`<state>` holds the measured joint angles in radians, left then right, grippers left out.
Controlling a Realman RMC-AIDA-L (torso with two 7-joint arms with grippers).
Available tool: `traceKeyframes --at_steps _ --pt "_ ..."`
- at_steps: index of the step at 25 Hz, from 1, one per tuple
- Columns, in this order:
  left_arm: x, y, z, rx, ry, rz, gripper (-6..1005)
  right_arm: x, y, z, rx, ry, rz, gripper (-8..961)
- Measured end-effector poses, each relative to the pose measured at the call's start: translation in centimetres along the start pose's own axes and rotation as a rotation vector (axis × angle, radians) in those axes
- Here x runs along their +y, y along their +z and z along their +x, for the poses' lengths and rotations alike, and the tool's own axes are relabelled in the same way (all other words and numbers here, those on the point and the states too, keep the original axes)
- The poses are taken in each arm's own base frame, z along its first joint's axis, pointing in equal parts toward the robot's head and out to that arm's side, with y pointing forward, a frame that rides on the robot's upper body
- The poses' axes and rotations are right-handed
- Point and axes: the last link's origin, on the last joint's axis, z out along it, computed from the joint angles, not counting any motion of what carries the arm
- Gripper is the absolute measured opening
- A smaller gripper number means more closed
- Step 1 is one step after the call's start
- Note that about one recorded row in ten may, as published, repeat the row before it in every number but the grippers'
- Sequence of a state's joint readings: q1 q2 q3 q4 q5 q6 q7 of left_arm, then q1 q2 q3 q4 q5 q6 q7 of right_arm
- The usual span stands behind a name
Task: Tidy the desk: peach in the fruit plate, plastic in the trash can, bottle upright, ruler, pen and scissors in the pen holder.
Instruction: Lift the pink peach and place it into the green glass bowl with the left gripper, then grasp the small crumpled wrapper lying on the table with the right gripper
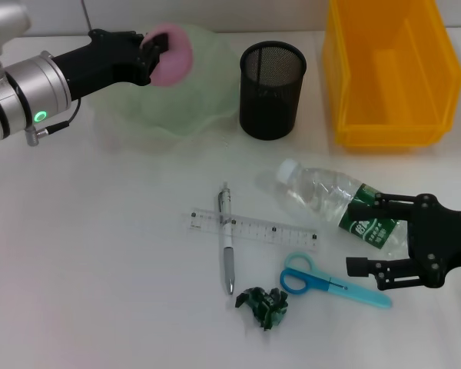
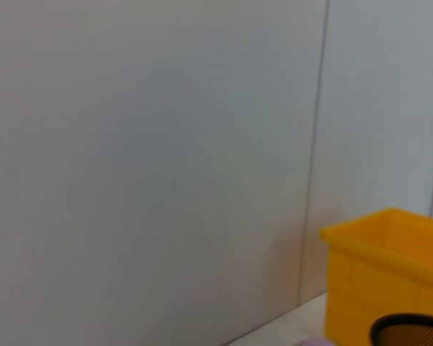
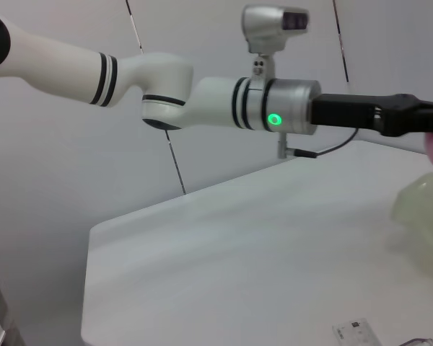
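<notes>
Peach (image 1: 173,54), one, gripped in left tool (image 1: 155,48) above plate (image 1: 207,100); right tool (image 1: 361,234) wide above bottle (image 1: 334,201).

My white desk (image 1: 100,254) carries the mesh holder (image 1: 271,88), with a green plate (image 1: 192,100) left of it, a yellow bin (image 1: 392,73) right, and bottle (image 1: 334,204), ruler (image 1: 253,228), pen (image 1: 227,246), scissors (image 1: 330,283) and crumpled plastic (image 1: 264,305) nearer me.
</notes>
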<state>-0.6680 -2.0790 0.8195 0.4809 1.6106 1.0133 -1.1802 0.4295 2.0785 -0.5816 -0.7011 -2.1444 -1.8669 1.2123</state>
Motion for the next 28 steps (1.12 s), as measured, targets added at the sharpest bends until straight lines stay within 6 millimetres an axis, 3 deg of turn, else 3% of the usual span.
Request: traceKeyframes --at_steps 7,17,21,24,26,27,28 --pt "-0.2 0.6 -0.3 -0.012 -0.015 0.036 89 -0.1 0.1 -0.1 0.0 0.0 -0.003 827" --pt "0.4 0.4 0.0 0.034 -0.024 0.006 519 -0.2 0.1 -0.3 -0.008 0.034 0.002 827" --pt "0.8 -0.2 0.3 0.072 -0.019 -0.035 642 -0.3 -0.1 -0.5 -0.007 0.057 0.007 827" --pt "1.2 -1.6 -0.2 0.1 -0.022 -0.069 716 -0.4 -0.8 -1.7 -0.014 0.072 0.002 827" --pt "1.6 -3.3 -1.1 0.116 -0.019 -0.097 742 -0.4 -1.9 -3.5 -0.005 0.076 -0.001 828" --pt "2.0 -4.4 -1.7 0.127 -0.011 -0.118 755 -0.5 -2.9 -5.7 0.041 0.074 0.004 828" --pt "2.6 -5.6 -2.5 0.139 -0.004 -0.147 768 -0.5 -2.9 -5.7 0.041 0.074 0.004 828"
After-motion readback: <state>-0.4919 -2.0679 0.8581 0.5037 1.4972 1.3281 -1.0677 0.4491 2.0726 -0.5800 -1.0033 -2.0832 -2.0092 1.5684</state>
